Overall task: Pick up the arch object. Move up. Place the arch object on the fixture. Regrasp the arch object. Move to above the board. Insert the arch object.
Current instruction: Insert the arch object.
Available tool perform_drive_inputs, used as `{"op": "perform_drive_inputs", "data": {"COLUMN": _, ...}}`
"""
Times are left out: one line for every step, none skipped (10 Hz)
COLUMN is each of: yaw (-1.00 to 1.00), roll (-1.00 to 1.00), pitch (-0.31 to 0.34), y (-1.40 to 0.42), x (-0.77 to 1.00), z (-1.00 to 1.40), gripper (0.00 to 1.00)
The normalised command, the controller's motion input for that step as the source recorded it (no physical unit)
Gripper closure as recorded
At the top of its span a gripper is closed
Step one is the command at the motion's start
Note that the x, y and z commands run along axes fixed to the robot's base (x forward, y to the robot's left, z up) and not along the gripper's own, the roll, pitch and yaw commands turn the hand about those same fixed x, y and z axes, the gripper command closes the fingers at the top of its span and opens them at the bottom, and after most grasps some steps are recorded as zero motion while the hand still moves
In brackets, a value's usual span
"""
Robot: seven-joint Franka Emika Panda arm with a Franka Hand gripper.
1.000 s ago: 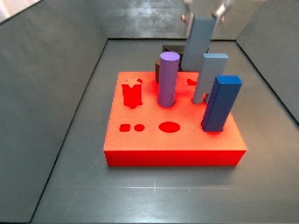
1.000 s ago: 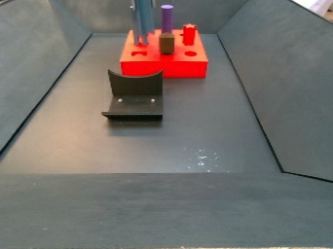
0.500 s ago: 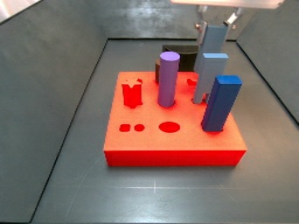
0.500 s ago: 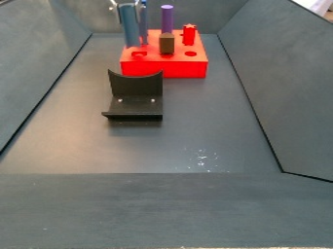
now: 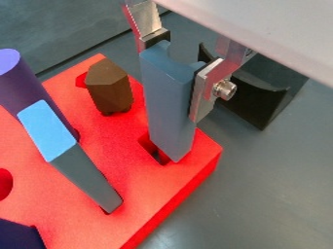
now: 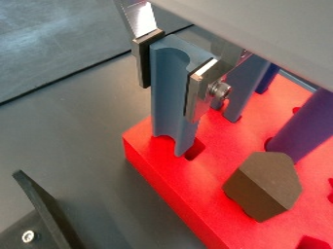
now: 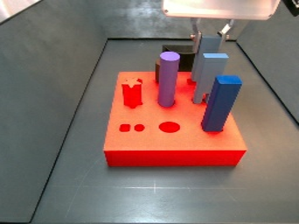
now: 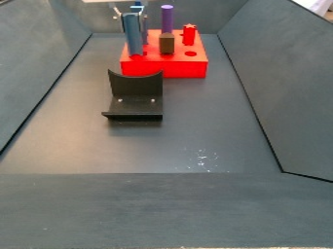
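My gripper is shut on the arch object, a grey-blue elongated block with a rounded groove at its top end, held upright. Its lower end meets a slot in the red board near the board's edge. Both wrist views show the silver fingers clamping the arch object near its top. In a side view the gripper hangs over the board's far side with the arch object between its fingers. The black fixture stands on the floor, apart from the board.
On the board stand a purple cylinder, a tall grey-blue block, a dark-blue block and a brown hexagonal peg. Grey walls surround the floor.
The gripper has come down with the arch object, from above the pegs to the board's far side, so the block's lower end is now at the slot.
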Motion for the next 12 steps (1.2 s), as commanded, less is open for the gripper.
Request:
{"op": "perform_drive_inputs", "data": {"yaw": 0.0, "roll": -0.04, "pitch": 0.0, "y": -0.19, "x": 0.0, "z": -0.13, "gripper": 1.0}}
{"op": "perform_drive_inputs", "data": {"yaw": 0.0, "roll": 0.0, "pitch": 0.0, "y": -0.21, "x": 0.07, "z": -0.22, "gripper": 1.0}}
{"op": "perform_drive_inputs", "data": {"yaw": 0.0, "roll": -0.01, "pitch": 0.0, "y": -0.23, "x": 0.03, "z": -0.25, "gripper": 1.0}}
{"op": "perform_drive_inputs", "data": {"yaw": 0.0, "roll": -0.02, "pitch": 0.0, "y": 0.0, "x": 0.03, "z": -0.43, "gripper": 1.0}}
{"op": "perform_drive_inputs", "data": {"yaw": -0.03, "roll": 0.1, "pitch": 0.0, "y": 0.08, "x": -0.09, "z": -0.54, "gripper": 1.0}}
{"op": "perform_drive_inputs", "data": {"yaw": 0.0, "roll": 0.05, "pitch": 0.0, "y": 0.14, "x": -0.24, "z": -0.47, "gripper": 1.0}}
{"op": "perform_drive_inputs", "data": {"yaw": 0.0, "roll": 0.0, "pitch": -0.004, "y": 0.09, "x": -0.15, "z": -0.38, "gripper": 1.0}}
{"op": "perform_drive_inputs", "data": {"yaw": 0.0, "roll": 0.0, "pitch": -0.003, "y": 0.05, "x": -0.05, "z": -0.45, "gripper": 1.0}}
{"op": "perform_drive_inputs", "data": {"yaw": -0.04, "roll": 0.0, "pitch": -0.026, "y": 0.0, "x": 0.0, "z": -0.57, "gripper": 1.0}}
{"op": "perform_drive_inputs", "data": {"yaw": -0.05, "roll": 0.0, "pitch": -0.104, "y": -0.09, "x": 0.0, "z": -0.83, "gripper": 1.0}}
{"op": "perform_drive_inputs", "data": {"yaw": -0.06, "roll": -0.19, "pitch": -0.137, "y": 0.0, "x": 0.0, "z": -0.52, "gripper": 1.0}}
{"op": "perform_drive_inputs", "data": {"yaw": 0.13, "roll": 0.11, "pitch": 0.0, "y": 0.0, "x": 0.12, "z": 0.0, "gripper": 1.0}}
